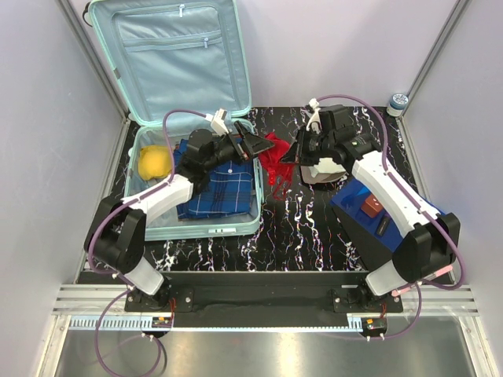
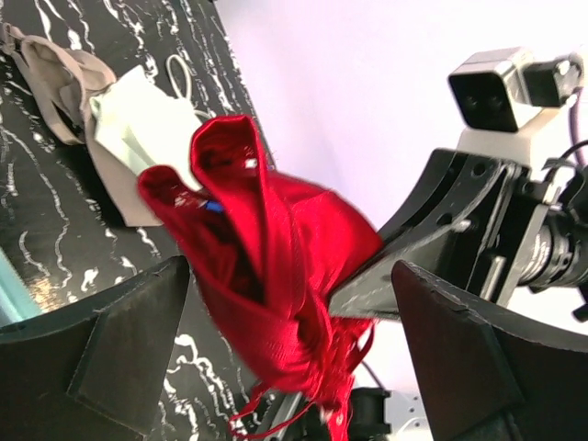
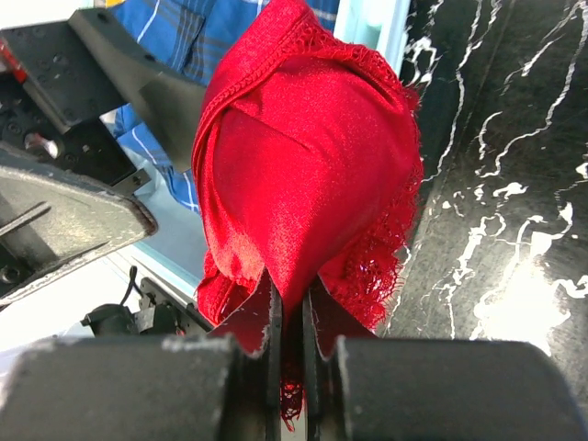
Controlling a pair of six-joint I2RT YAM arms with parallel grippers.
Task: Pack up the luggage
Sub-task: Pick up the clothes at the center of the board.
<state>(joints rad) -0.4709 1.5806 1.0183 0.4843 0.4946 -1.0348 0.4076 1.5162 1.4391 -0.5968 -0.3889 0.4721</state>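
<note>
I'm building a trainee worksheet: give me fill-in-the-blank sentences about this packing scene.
1. The right gripper is shut on a ___ cloth.
2. The left gripper has its jaws ___.
3. The plaid cloth lying in the luggage is ___.
Missing words: red; open; blue.

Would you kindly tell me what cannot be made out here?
- Top view: the left arm covers part of the luggage interior.
- Top view: the right arm hides part of the blue box.
- Top view: the jar label is too small to read.
- Right wrist view: the red garment blocks what lies behind.
</note>
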